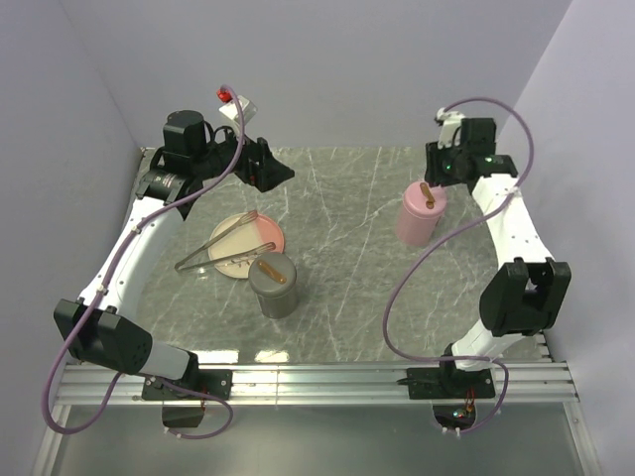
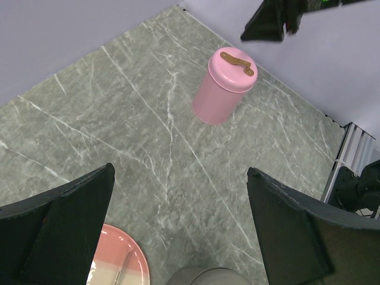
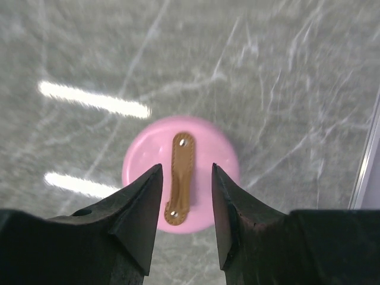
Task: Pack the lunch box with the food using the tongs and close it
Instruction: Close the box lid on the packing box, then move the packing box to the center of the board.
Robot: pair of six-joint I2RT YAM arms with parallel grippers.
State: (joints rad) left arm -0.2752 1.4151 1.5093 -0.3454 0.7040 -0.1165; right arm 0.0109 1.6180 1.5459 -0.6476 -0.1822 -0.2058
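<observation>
While the right gripper [image 3: 186, 169] hangs over the pink can [image 3: 211, 155], jaws half apart with the strap [image 3: 181, 178] showing between them (gripping nothing), the left gripper [image 2: 180, 171] gapes wide, empty. Tongs [image 1: 220, 245] lie across the plate [image 1: 268, 236], 9 o'clock on the table [image 1: 347, 297]; a grey can [image 1: 273, 288] stands at its 5 o'clock.

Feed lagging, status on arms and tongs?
Left fingers open above table. Right fingers open over strap on pink canister. Tongs untouched on plate; grey canister beside.
</observation>
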